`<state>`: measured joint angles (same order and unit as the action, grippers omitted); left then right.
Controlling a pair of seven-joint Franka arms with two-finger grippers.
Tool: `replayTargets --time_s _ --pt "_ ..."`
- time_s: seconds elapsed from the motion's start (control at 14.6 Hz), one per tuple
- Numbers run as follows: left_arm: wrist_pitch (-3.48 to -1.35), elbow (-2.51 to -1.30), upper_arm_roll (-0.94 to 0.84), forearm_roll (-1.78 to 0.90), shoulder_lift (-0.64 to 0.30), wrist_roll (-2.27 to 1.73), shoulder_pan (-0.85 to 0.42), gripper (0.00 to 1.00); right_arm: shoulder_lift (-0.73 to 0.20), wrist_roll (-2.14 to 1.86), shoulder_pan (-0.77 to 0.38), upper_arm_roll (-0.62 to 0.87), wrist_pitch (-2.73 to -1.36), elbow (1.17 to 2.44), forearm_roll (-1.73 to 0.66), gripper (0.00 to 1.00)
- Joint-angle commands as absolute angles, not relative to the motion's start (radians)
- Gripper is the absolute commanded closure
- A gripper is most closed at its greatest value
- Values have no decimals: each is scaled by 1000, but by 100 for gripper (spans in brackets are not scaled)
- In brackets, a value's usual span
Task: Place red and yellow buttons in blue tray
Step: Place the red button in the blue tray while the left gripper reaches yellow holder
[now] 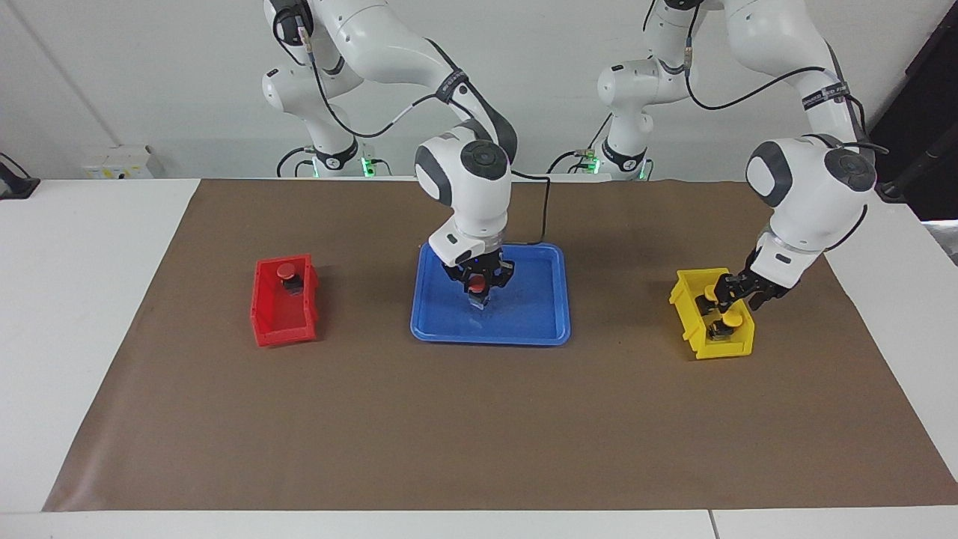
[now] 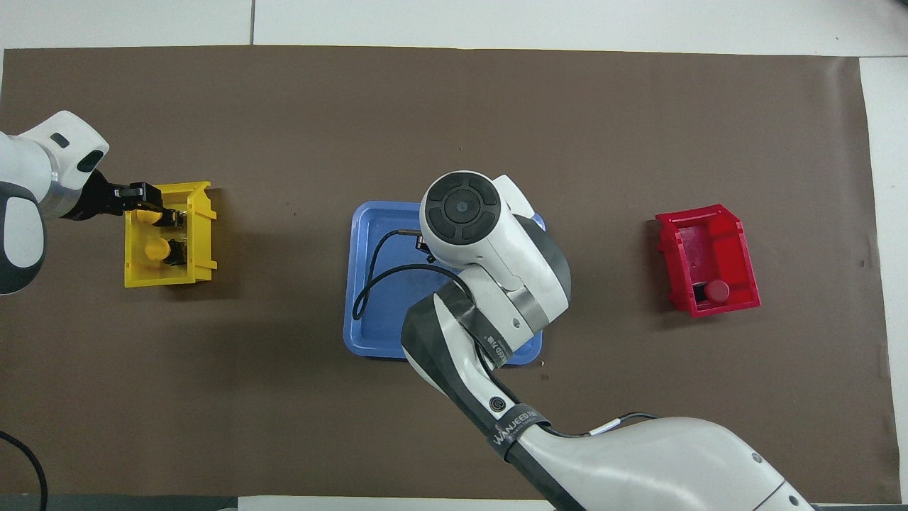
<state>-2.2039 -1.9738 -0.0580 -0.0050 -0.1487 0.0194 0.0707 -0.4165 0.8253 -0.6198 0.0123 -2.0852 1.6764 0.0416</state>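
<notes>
Four buttons, small, rigid, likely light, caps smooth; grip base sides. Right claw pinching red button over blue tray. Left claw over yellow bin, open, nearing yellow button; no grip yet.

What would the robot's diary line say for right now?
right gripper: holds round red-capped push button over shallow blue plastic tray | left gripper: open over small yellow plastic bin, nearing yellow-capped button
</notes>
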Motion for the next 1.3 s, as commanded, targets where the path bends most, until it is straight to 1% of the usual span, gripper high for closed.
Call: replayTargets --time_s 0.0,0.07,0.21,0.34,0.48,0.55,0.69,0.75,0.89,1.03,1.1,1.17,1.24 --pt "-2258 -1987 -61 -6 -173 -6 81 35 -429 870 -634 9 -2150 1701 74 62" --pt "-2270 -1987 -61 -6 -179 -6 81 35 -431 876 -634 9 -2166 1712 74 61" --pt "-2281 -1987 -61 -6 -192 -6 83 35 -431 876 -632 8 -2164 1718 75 34" --pt "-2290 -1994 -61 -6 -193 -6 83 35 -428 874 -632 6 -2126 1691 93 20" --pt "-2296 -2000 -61 -6 -193 -11 75 35 -420 862 -606 -1 -2012 1581 101 18" --pt "-2296 -2000 -61 -6 -193 -11 75 35 -404 821 -568 -2 -1950 1550 103 18" --pt "-2296 -2002 -61 -6 -193 -11 75 35 -297 673 -470 -2 -1890 1584 97 18" --pt "-2298 -2006 -61 -6 -193 -11 75 35 -225 594 -415 0 -1846 1639 95 18" --pt "-2321 -2020 -61 -6 -195 -11 72 35 -61 421 -329 0 -1854 1832 83 18" --pt "-2344 -2039 -61 -6 -193 -11 72 35 110 259 -231 0 -1951 2062 83 18" --pt "-2344 -2042 -61 -6 -192 -11 74 37 188 135 -168 -2 -2012 2179 78 18" --pt "-2342 -2042 -61 -6 -192 -11 74 48 245 13 -102 -3 -2075 2275 55 17" --pt "-2336 -2040 -61 -6 -192 -14 75 68 273 -76 -50 -5 -2127 2343 25 17"
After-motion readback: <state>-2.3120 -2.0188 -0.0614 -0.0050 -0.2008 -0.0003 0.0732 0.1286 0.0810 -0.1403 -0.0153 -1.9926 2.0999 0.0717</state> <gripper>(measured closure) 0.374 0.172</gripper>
